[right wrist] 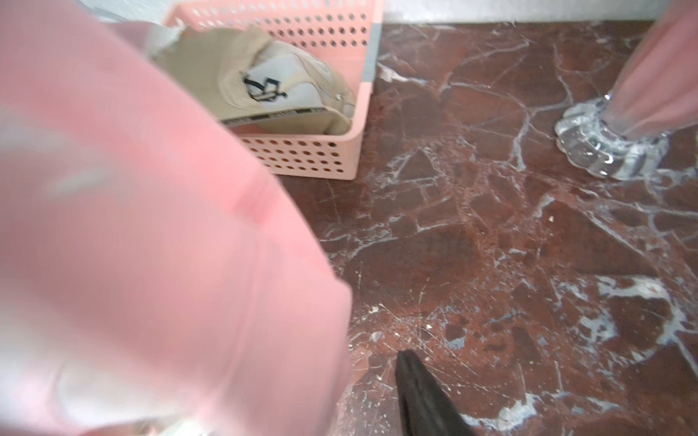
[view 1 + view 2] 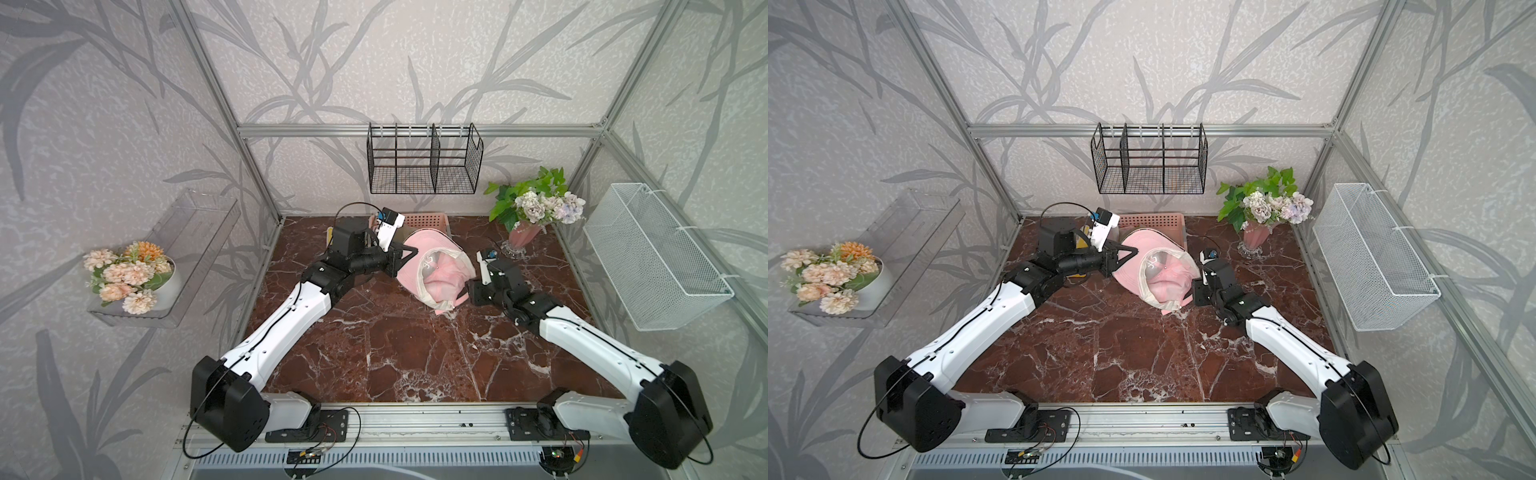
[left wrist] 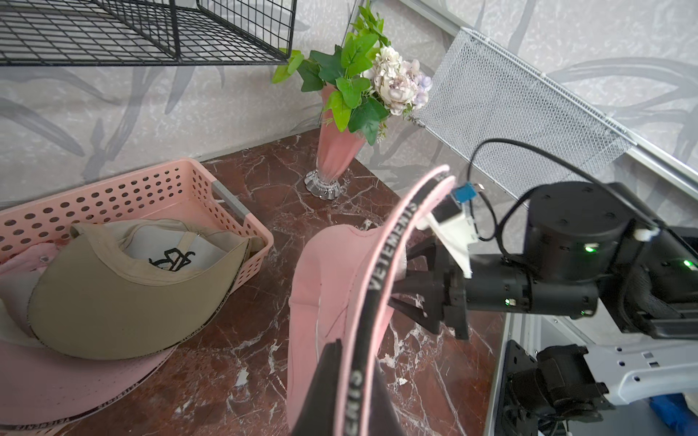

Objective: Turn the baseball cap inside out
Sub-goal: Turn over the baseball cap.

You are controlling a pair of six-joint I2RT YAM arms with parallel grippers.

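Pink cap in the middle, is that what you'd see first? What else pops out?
Yes: the pink baseball cap stands out above the middle of the red-brown marble tabletop, with the left gripper shut on its brim and the open right gripper at its other side. Behind it, a beige cap lies in a pink perforated plastic basket, and a pink glass vase of flowers stands in the far right corner.

A pink baseball cap point(image 2: 1163, 274) is held above the marble table point(image 2: 1142, 357) with its pale lining facing up. The left hand point(image 2: 1133, 252) pinches the brim, and the right hand point(image 2: 1192, 287) sits right against the opposite rim. A pink basket point(image 2: 1154, 219) stands just behind.
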